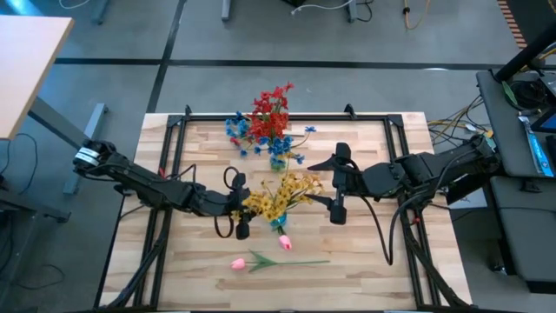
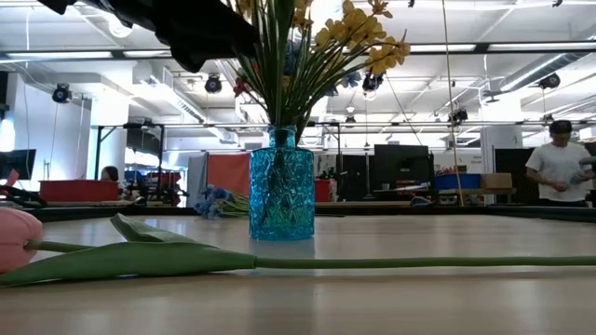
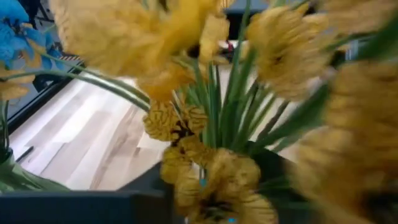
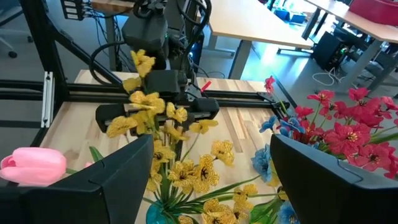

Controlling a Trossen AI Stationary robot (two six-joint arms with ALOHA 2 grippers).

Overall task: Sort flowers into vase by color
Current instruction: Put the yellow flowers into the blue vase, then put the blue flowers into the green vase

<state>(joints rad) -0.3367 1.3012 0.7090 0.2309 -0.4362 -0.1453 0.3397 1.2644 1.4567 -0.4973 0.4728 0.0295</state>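
The pink tulip point(image 1: 237, 262) on the tabletop point(image 1: 365, 261) looks light and floppy; grasp its thin stem point(image 1: 295, 260) mid-length. Right gripper point(image 1: 339, 184) jaws are released; the left gripper's point(image 1: 240, 205) are partly open.

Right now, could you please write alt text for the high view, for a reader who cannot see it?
Two dark robot arms meet over a wooden table around a vase of yellow flowers, the left pincer and open right pincer on either side. A second vase with red and blue flowers stands behind; a pink tulip lies in front.

Two black jointed arms point(image 1: 156, 187), black cables looped alongside.
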